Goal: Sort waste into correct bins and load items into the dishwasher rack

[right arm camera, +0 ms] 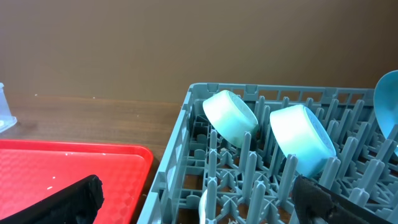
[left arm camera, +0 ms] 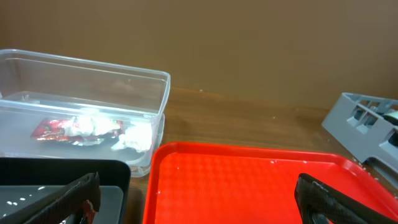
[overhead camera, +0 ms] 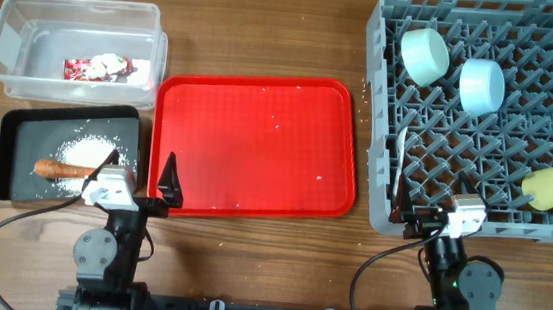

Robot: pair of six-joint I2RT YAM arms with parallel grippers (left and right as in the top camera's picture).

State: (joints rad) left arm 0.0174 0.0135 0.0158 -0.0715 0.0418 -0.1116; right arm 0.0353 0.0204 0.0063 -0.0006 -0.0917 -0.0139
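Both arms sit at six o'clock, the left gripper (overhead camera: 137, 177) and right gripper (right arm camera: 196, 186) each with jaws wide apart and empty. The carrot stick (overhead camera: 63, 167) lies in the black tray (overhead camera: 18, 124), at nine o'clock of the left gripper, its long axis nine-to-three; I can't tell which end is the tip. Stray grains (overhead camera: 277, 125) dot the red tray (overhead camera: 254, 178) toward one o'clock of it, so I'd say the left arm is nearer.
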